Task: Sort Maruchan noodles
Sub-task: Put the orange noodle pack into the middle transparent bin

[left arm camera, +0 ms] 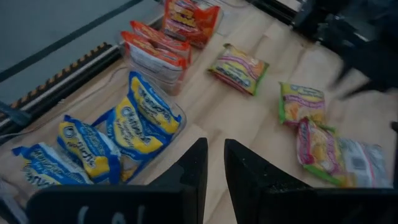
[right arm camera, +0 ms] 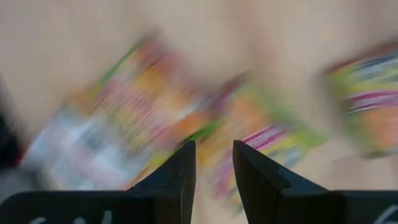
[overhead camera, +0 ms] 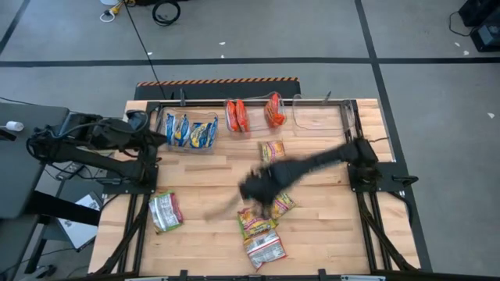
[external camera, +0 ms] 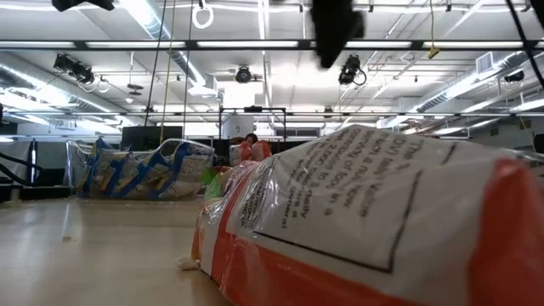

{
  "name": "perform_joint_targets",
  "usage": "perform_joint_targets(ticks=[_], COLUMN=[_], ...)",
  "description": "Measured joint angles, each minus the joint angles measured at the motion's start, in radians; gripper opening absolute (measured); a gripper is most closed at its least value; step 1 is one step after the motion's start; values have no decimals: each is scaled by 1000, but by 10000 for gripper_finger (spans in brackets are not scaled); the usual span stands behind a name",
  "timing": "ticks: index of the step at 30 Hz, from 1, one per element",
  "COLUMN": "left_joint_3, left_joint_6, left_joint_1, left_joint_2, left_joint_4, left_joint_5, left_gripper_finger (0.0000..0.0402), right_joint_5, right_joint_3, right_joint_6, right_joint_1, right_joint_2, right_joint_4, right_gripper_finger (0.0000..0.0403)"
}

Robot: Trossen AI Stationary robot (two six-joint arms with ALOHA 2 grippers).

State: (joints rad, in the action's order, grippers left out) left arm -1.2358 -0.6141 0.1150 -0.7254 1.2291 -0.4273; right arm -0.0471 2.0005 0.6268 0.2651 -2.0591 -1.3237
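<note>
**Right arm reaching over the loose packet cluster, left arm parked**

We're seeing the right gripper [overhead camera: 256,187] stretched diagonally from its base toward table centre, hovering over the front cluster of yellow-green packets [overhead camera: 258,223]. Its fingers [right arm camera: 180,171] are standing slightly apart with nothing between them; the packets under them are smeared, so we can't tell any contact.

The left gripper [left arm camera: 211,168] is sitting back at the left edge near the blue packets, fingers close together with a narrow gap, holding nothing.

Where the noodles are lying:
- Blue-yellow packets [overhead camera: 190,132] are standing on edge in a clear bin [left arm camera: 177,115] at the back left.
- Orange-red packets [overhead camera: 237,115] are standing on edge at back centre, another orange-red one [overhead camera: 274,110] just beside.
- One yellow-green packet [overhead camera: 273,151] is lying flat mid-table, long axis roughly front to back.
- The front cluster is overlapping, tilted; a white-backed packet [overhead camera: 265,248] is nearest the front edge.
- A lone packet [overhead camera: 165,211] is lying flat near the left front, well apart from the rest.

We're seeing open wood between the bins and the cluster, and at the right front.
</note>
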Motion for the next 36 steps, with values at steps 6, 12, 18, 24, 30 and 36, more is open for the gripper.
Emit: perform_joint_targets(ticks=[6,12,18,24,30,36], left_joint_3=[0,0,1,1,1,1], left_joint_6=[25,175,349,499,514,425], left_joint_1=[0,0,0,-1,-1,-1], left_joint_2=[0,-1,-1,-11,-21,-27], left_joint_4=[-24,-118,-273,-404,-424,-414], left_joint_5=[23,30,28,-65,-114,-116], left_gripper_finger=[59,59,59,59,59,59], right_joint_5=[39,14,-142,-271,-428,-467], right_joint_3=[-35,-158,-341,-448,-448,-378], right_joint_6=[-96,-285,-414,-739,-779,-787], right_joint_1=[257,424,487,536,556,571], right_joint_2=[3,3,-2,-2,-43,-137], right_joint_4=[42,323,583,831,862,839], right_gripper_finger=[128,177,229,242,239,238])
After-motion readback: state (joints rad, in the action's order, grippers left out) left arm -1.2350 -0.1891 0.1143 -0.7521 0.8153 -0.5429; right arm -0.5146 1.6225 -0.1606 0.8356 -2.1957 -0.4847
